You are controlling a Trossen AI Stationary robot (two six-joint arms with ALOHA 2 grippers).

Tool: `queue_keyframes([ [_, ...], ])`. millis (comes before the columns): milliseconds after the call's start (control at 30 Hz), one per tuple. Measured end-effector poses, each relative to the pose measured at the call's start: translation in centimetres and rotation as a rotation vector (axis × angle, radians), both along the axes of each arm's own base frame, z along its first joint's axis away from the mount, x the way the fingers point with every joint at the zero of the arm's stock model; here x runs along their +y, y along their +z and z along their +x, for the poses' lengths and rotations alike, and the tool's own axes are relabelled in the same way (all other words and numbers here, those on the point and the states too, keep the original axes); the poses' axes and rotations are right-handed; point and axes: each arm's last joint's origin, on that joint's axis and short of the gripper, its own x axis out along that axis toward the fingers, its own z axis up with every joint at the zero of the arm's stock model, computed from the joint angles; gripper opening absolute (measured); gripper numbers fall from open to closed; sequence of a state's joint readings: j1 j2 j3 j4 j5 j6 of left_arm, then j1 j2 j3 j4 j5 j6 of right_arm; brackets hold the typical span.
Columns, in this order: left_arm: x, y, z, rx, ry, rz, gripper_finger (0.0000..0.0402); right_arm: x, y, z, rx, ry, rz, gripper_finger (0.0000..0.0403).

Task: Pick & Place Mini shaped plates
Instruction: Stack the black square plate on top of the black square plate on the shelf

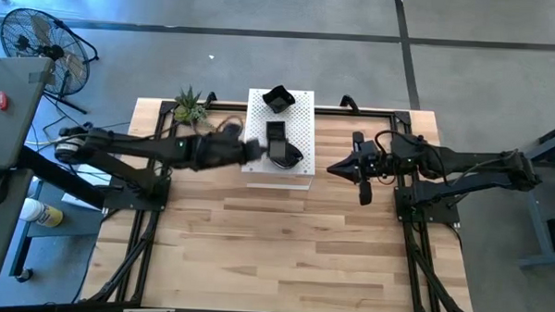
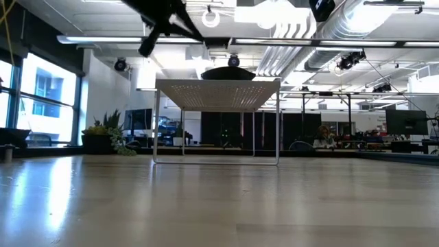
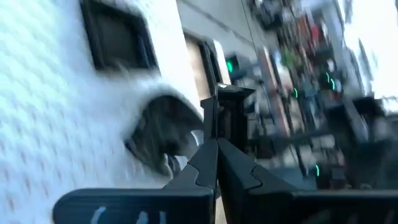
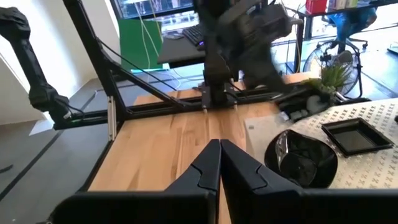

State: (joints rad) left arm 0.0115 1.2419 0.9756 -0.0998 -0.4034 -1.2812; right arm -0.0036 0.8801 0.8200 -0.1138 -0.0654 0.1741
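Left tool (image 1: pixel 256 152) pressed together, holding a plate, beside plates (image 1: pixel 280 145) on white board (image 1: pixel 300 120). Right tool (image 1: pixel 333 168) pressed together over bare surface (image 1: pixel 284 240). Plant (image 1: pixel 190 105) near board.

Left gripper (image 1: pixel 256 152) closed, arm stretched inward, right gripper (image 1: pixel 333 168) closed, raised

3 plates (image 1: pixel 276 143) on board (image 1: pixel 297 120), maybe more; plant (image 1: pixel 190 105) left; right gripper (image 1: pixel 334 168) beside board.

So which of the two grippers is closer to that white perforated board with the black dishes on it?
The left. The left gripper is at the white perforated board's edge, shut beside a glossy black dish. The right gripper hangs off the board's other side, apart from it.
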Motion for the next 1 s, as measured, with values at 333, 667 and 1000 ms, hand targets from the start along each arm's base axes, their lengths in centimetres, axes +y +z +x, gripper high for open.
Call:
queue_keyframes([
  [333,6.6,-0.1,-1.0,-0.009,0.156,-0.046,0.0000,0.0,-0.1,0.1,0.006,-0.005,-0.001,0.0006],
  [667,8.1,-2.1,-0.2,0.077,0.110,-0.106,0.0000,0.0,-0.1,0.1,0.005,-0.002,-0.019,0.0004],
  [1000,8.2,-2.7,0.3,0.099,0.118,-0.101,0.0006,0.0,-0.1,0.1,0.004,-0.001,-0.026,0.0002],
])
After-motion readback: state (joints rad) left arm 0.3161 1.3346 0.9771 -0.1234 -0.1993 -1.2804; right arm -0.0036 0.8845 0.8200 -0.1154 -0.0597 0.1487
